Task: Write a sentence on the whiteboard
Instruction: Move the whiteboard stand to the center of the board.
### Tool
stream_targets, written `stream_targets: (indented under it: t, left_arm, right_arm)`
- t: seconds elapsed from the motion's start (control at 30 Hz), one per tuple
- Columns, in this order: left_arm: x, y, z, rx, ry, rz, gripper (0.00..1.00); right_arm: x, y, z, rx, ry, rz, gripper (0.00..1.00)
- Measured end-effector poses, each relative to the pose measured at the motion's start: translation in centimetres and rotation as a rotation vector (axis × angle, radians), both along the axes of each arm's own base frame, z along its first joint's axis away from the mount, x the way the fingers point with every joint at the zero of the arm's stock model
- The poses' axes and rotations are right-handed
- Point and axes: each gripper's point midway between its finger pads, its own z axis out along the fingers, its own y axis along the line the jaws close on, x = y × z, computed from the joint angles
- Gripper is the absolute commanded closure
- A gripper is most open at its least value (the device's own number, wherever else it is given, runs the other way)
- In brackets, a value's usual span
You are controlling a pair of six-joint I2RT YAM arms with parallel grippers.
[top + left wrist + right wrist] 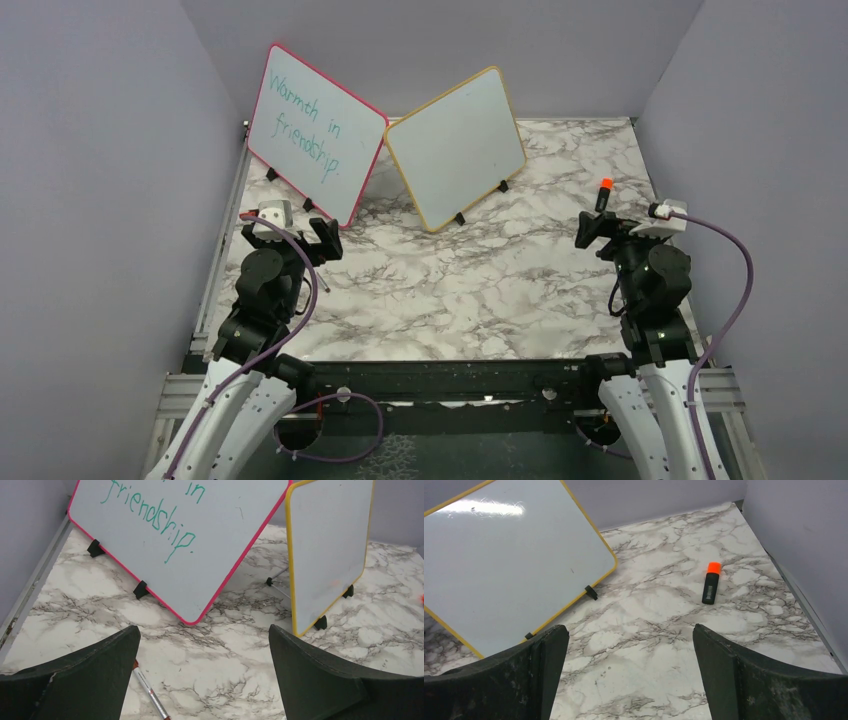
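Saw pink-framed board left of blank whiteboard, orange-capped marker ahead of right gripper, pen beneath left gripper. Hovered high, jaws spread, empty.

Free tabletop before the whiteboard; pink-framed board just left.

Teal handwriting "Warmth in friendship." on pink-red-framed board, two slanted lines.

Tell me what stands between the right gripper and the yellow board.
Nothing visible does. Only bare table lies between the open right gripper and the yellow board, which stands ahead to its left. The orange-capped marker lies off to the right, out of that line.
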Motion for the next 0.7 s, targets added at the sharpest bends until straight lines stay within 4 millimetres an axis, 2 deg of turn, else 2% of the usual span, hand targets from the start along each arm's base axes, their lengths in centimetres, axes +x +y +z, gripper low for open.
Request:
stream_targets:
  t: [0.23, 0.47, 0.7]
  left_arm:
    - [-0.1, 0.0, 0.1, 0.004, -0.005, -0.004, 0.01]
    - [-0.1, -0.1, 0.0, 0.008, -0.004, -0.009, 0.01]
    - [0.0, -0.1, -0.2, 0.011, -0.001, -0.010, 0.01]
  right_arm:
    - [0.6, 1.2, -0.9, 0.000, 0.038, 0.067, 0.00]
    - [2.3, 3.8, -3.6, 0.008, 0.167, 0.206, 0.00]
    - [3.9, 6.4, -7.1, 0.051, 0.332, 0.345, 0.00]
